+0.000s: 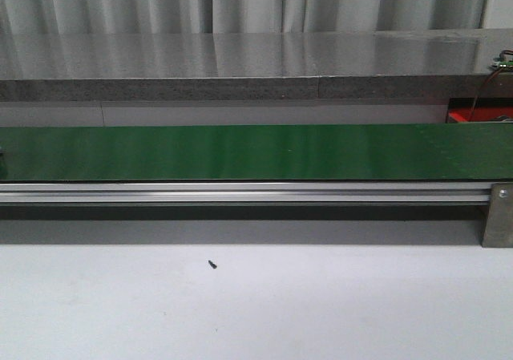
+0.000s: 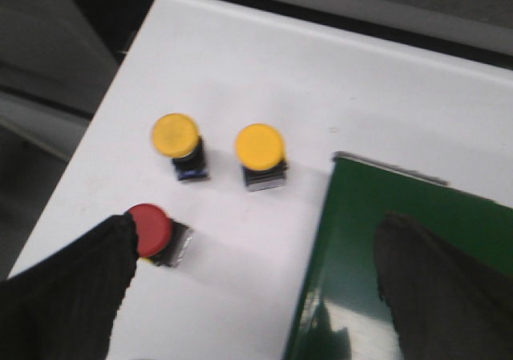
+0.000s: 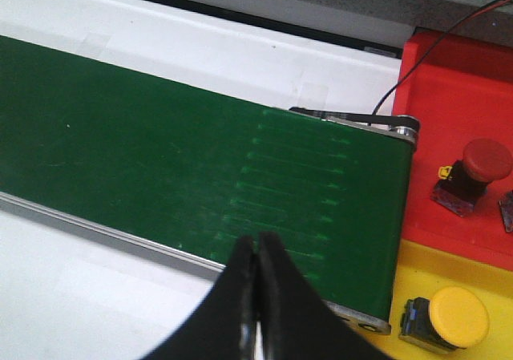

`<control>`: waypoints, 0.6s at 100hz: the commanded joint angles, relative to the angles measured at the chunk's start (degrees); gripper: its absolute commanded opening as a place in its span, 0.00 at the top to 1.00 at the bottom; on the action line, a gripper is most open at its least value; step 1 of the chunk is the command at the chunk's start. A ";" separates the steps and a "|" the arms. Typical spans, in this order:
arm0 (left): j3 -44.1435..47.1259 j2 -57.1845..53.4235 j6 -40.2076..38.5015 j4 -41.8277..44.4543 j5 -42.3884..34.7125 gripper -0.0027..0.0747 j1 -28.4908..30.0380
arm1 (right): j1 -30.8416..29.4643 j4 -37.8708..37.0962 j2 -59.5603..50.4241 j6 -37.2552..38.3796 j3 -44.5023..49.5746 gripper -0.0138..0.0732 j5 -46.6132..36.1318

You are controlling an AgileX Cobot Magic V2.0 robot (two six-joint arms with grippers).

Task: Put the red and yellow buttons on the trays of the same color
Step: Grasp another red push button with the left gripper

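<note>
Currently, the left pincer [image 2: 252, 296] is held with its fingers spread apart above a white surface [image 2: 264, 79], one finger [image 2: 64, 296] just beside a red button [image 2: 151, 229], the other over the end of the green belt [image 2: 401, 216]. Two yellow buttons [image 2: 175, 135] [image 2: 260, 146] are seen side by side on the same surface, near the red one. The right pincer [image 3: 257, 296] is pressed together, empty, over the opposite end of the belt [image 3: 200, 159]. Beside that end, a red button [image 3: 485, 161] is seated on a red tray [image 3: 449, 79] and a yellow button [image 3: 457, 316] on a yellow tray [image 3: 449, 268]. From the front, only the belt [image 1: 240, 151] is shown bare.
</note>
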 commanded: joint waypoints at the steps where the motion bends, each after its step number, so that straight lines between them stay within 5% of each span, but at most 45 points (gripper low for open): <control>1: -1.86 0.05 0.02 0.31 -3.33 0.21 3.11 | -0.14 1.53 -1.10 -0.40 -1.45 0.92 -2.86; 24: -1.86 7.11 0.02 0.46 -5.76 0.21 9.25 | -0.14 1.53 -1.10 -0.40 -1.45 0.92 -2.86; 60: -1.86 16.60 0.02 1.19 -10.69 0.21 9.93 | -0.14 1.53 -1.10 -0.40 -1.45 0.92 -2.86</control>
